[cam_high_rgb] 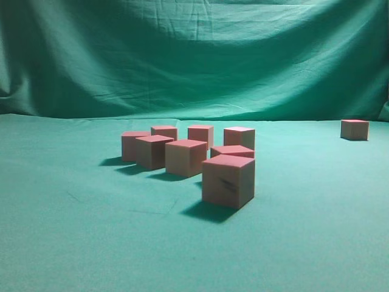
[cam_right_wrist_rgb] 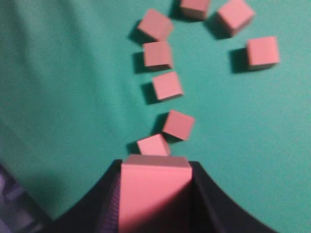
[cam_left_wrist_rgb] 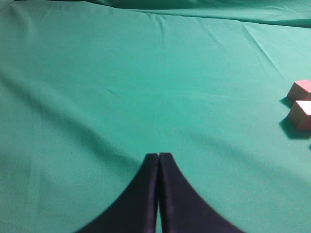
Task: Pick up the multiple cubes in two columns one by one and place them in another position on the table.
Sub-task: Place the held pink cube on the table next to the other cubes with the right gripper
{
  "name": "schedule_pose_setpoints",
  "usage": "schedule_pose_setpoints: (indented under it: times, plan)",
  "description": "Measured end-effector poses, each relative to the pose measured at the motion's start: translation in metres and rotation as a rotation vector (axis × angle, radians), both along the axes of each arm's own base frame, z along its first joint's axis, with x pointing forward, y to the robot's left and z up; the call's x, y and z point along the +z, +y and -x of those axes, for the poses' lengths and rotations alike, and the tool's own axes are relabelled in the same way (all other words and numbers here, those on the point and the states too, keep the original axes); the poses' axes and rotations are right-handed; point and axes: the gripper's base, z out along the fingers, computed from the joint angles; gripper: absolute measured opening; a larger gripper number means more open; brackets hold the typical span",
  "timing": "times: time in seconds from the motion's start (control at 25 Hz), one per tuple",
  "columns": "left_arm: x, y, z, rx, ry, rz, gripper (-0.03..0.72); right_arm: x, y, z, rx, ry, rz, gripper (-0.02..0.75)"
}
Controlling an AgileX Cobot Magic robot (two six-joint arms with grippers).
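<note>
Right wrist view is showing the right gripper with jaws clamping one small matte pinkish-red cube by its flat, stiff, likely light sides above the teal-green cloth counter, while the left gripper is sitting with jaws closed, empty.

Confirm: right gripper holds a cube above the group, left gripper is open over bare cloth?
Not quite. The left gripper is shut, fingers pressed together, per the left wrist view. The rest stands: the right gripper holds a cube above the group.
</note>
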Motion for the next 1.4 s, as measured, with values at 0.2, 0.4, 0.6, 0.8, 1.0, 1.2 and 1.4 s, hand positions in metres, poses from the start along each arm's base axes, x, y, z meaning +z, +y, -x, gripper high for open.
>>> schedule_pose_setpoints:
  times: [0.2,0.4,0.6,0.8,1.0,1.2,1.4]
  plan:
    - [0.000,0.000,0.000,0.000,0.000,0.000,0.000,-0.026,0.051,0.029,0.216,-0.043,0.018,0.274]
    - [0.000,0.000,0.000,0.000,0.000,0.000,0.000,-0.057,0.082,0.038,0.325,-0.021,0.092,0.274]
    - [0.000,0.000,0.000,0.000,0.000,0.000,0.000,-0.086,0.095,0.035,0.365,0.018,0.150,0.274]
    - [0.000,0.000,0.000,0.000,0.000,0.000,0.000,-0.112,0.102,0.029,0.408,0.050,0.200,0.274]
    - [0.000,0.000,0.000,0.000,0.000,0.000,0.000,-0.133,0.107,0.025,0.463,0.069,0.237,0.274]
    - [0.000,0.000,0.000,0.000,0.000,0.000,0.000,-0.150,0.111,0.019,0.472,0.047,0.268,0.274]
    - [0.000,0.000,0.000,0.000,0.000,0.000,0.000,-0.154,0.115,0.013,0.464,-0.017,0.252,0.274]
